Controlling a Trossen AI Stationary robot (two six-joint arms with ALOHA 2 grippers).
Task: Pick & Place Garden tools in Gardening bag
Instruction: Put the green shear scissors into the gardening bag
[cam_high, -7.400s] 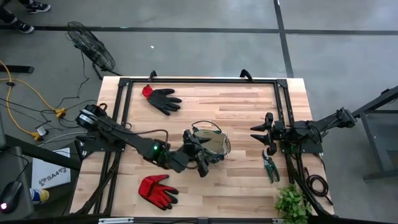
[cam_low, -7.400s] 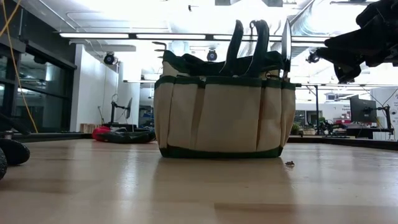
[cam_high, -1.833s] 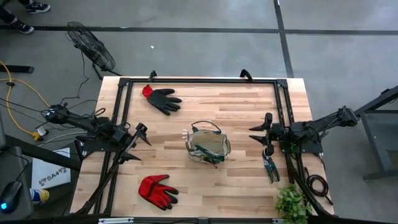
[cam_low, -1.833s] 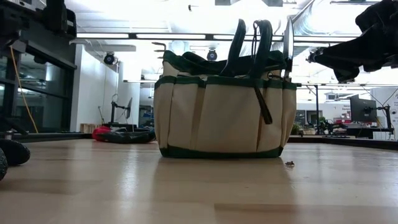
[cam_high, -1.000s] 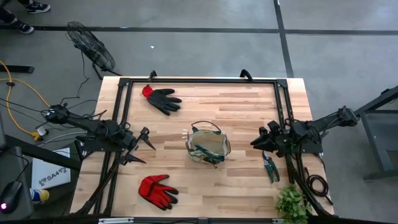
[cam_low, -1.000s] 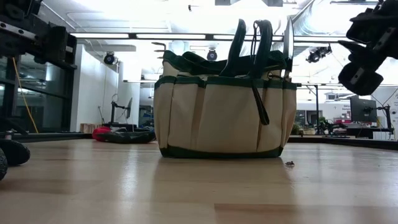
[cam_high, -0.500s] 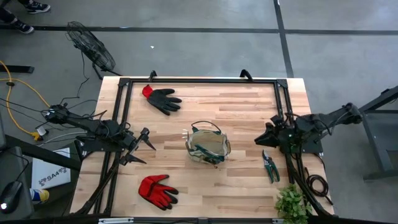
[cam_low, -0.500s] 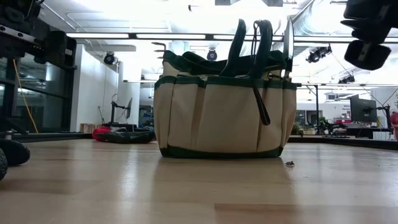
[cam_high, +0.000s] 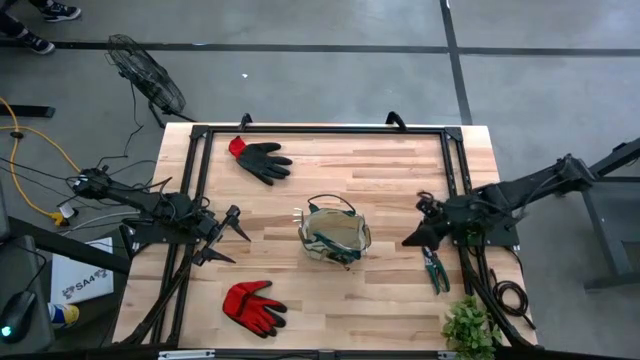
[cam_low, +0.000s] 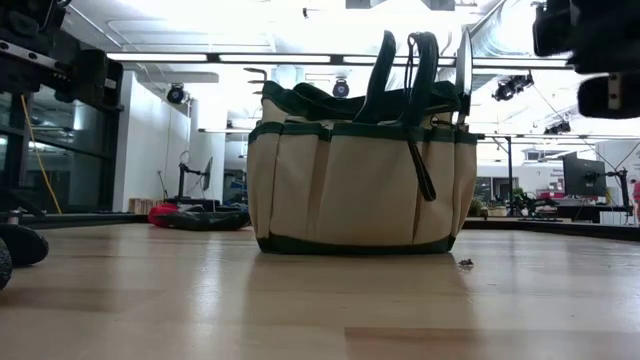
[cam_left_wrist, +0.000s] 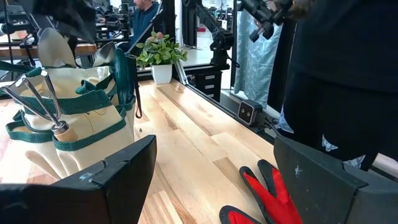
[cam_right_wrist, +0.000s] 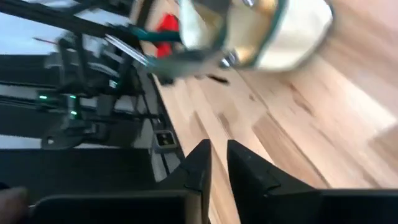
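Olive-tan fabric with a dark green rim, the gardening bag (cam_high: 336, 232) stands upright in the centre of my high view, and several tools already stick out of it. I see a pair of green-handled pruners (cam_high: 434, 266) lying flat on the wood at the right side, below the right gripper (cam_high: 411, 240). This arm comes in from the right edge, drawn back near its base and well above the table, with the wrist turned so that the tip points down-left toward the bag. From its wrist camera the two fingers are almost together, with only a thin gap, and they hold nothing. The left gripper (cam_high: 226, 236) waits at the left side of the table, its arm reaching in from the left edge; the fingers are spread wide and empty. A red glove (cam_high: 254, 306) lies in the lower left part, a black-and-red glove (cam_high: 260, 158) in the upper left. A leafy plant (cam_high: 470, 326) stands at the lower right corner.
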